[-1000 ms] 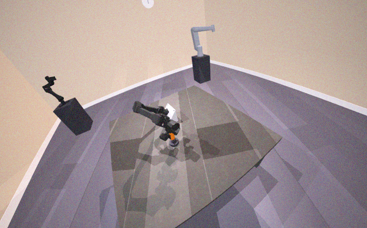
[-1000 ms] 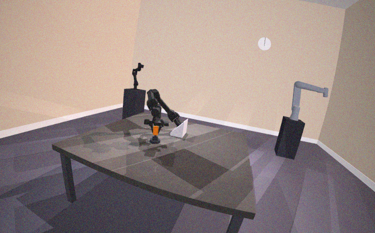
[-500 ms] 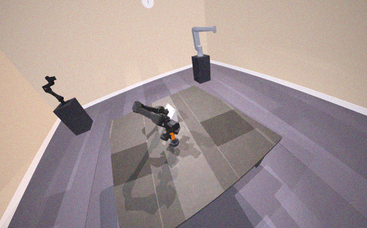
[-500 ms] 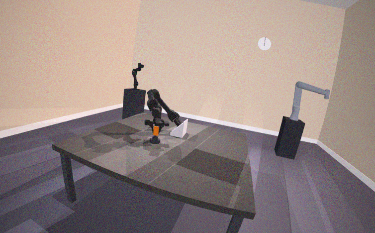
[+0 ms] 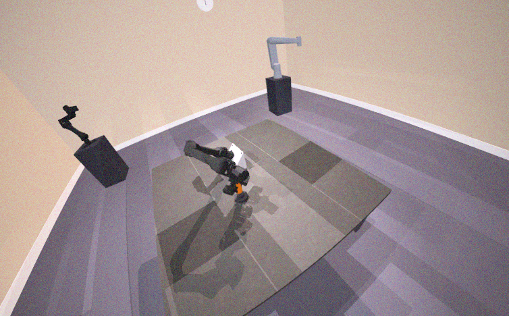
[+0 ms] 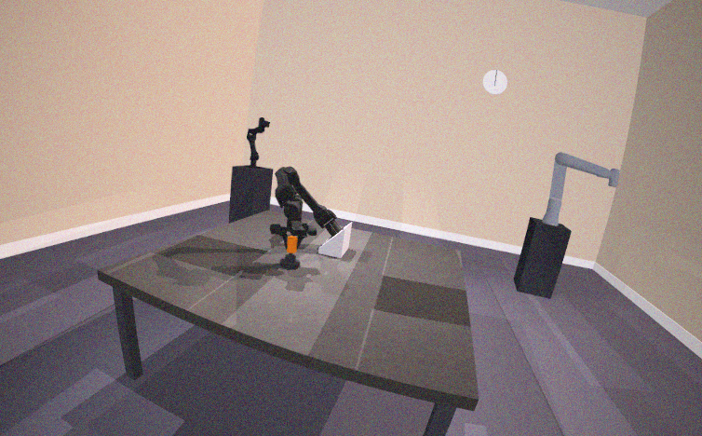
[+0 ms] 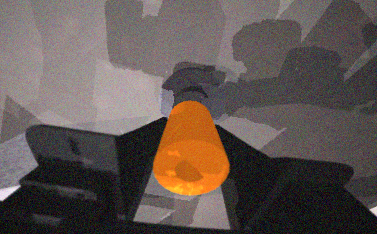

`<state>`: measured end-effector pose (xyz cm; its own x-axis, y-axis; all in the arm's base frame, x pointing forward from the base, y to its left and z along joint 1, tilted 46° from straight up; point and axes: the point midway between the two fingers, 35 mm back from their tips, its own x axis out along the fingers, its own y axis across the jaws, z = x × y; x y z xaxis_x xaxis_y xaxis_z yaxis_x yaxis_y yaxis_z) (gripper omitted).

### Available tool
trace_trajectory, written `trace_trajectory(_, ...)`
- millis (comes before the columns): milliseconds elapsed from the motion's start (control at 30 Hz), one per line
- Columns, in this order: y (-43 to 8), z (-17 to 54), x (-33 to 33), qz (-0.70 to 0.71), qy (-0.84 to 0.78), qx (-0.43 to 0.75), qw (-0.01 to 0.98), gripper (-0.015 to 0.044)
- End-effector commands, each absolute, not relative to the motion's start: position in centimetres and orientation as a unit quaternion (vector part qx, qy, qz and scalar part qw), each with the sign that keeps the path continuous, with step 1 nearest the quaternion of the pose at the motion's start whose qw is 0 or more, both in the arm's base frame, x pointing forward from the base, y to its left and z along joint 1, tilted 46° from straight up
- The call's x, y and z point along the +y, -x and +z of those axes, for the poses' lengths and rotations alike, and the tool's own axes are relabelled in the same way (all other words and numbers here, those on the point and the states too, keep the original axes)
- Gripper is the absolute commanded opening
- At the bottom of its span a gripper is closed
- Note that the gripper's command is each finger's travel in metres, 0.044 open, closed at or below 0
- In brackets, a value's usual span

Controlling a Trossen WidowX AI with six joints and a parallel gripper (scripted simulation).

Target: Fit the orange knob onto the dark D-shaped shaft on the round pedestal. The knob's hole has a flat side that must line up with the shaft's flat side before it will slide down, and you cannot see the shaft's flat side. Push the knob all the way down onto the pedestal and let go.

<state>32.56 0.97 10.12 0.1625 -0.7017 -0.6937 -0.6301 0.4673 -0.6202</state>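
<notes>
The orange knob [image 5: 239,188] [image 6: 291,244] [image 7: 190,150] is upright between the fingers of my gripper [image 5: 237,187] [image 6: 291,241] [image 7: 190,125], which is shut on it. The dark round pedestal [image 5: 242,197] [image 6: 290,263] [image 7: 185,75] stands on the table directly below the knob. In the exterior view the knob's lower end is above the pedestal's base, at about the height of the shaft's top. In the wrist view the knob covers most of the shaft. Whether the knob touches the shaft, and where the flat sides point, cannot be seen.
A white wedge-shaped block [image 5: 235,154] [image 6: 337,243] stands on the table [image 5: 311,219] [image 6: 266,314] behind the pedestal, close to my arm. Dark shadows of the arm cross the table. Two other arms stand on dark plinths [image 5: 279,96] [image 6: 250,192] away from the table.
</notes>
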Motion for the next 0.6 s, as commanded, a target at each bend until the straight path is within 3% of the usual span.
trace_trajectory(0,-32.86,10.45,1.16,0.000,0.544,0.644,0.538,0.0000)
trace_trajectory(567,-33.34,10.22,0.85,0.013,0.555,0.644,0.527,0.0000)
